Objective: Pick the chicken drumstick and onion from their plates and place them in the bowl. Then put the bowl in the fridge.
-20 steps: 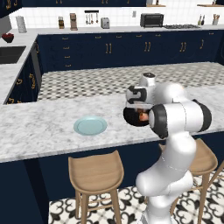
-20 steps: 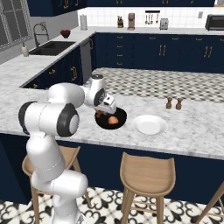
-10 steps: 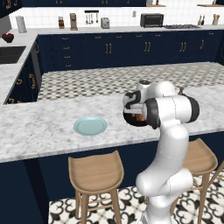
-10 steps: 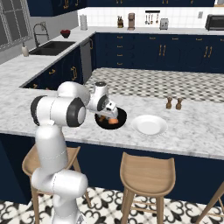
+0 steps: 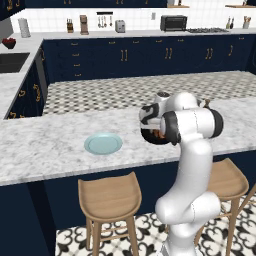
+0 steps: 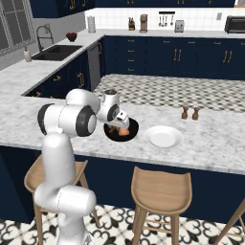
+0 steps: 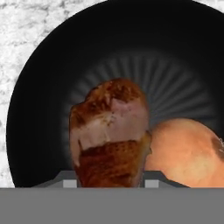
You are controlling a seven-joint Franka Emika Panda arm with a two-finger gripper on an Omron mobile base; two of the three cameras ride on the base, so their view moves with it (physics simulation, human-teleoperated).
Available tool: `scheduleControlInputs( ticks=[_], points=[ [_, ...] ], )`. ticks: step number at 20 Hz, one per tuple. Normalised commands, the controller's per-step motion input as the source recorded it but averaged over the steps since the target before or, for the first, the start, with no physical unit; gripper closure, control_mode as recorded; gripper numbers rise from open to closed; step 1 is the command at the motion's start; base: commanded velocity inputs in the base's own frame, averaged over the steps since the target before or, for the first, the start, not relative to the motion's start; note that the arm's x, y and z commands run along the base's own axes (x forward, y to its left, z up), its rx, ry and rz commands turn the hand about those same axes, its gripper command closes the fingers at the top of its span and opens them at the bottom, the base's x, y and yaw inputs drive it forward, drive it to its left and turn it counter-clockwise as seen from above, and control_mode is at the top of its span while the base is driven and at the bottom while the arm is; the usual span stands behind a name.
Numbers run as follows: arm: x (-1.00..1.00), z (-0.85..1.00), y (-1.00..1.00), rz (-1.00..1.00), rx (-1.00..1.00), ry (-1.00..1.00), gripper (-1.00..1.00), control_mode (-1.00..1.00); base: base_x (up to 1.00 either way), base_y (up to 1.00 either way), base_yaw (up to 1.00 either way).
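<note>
No legible text, labels, brands, numbers or signs appear on any surface in these views.

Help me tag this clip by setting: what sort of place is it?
A home-style kitchen: marble counter with wooden stools, a sink at the left, and a toaster oven on the back counter.
</note>
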Motion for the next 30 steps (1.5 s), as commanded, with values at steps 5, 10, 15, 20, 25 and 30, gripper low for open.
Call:
scheduleControlInputs(
  ticks=[5,10,15,20,25,30],
  points=[
    [0.25,-0.02,0.0,0.0,0.0,0.0,-1.0,-1.0,0.0,0.0,0.0],
    [0.01,0.09,-0.04,-0.04,0.0,0.0,-1.0,-1.0,0.0,0.0,0.0],
    [-0.62,0.26,-0.46,-0.17,0.02,-0.02,-1.0,-1.0,0.0,0.0,0.0],
    [-0.5,0.08,-0.58,-0.29,0.06,0.02,-1.0,-1.0,0.0,0.0,0.0],
    [0.0,-0.02,-0.21,-0.13,0.09,0.04,-1.0,-1.0,0.0,0.0,0.0],
    [0.01,-0.15,-0.32,-0.07,0.06,0.05,-1.0,-1.0,0.0,0.0,0.0]
  ],
)
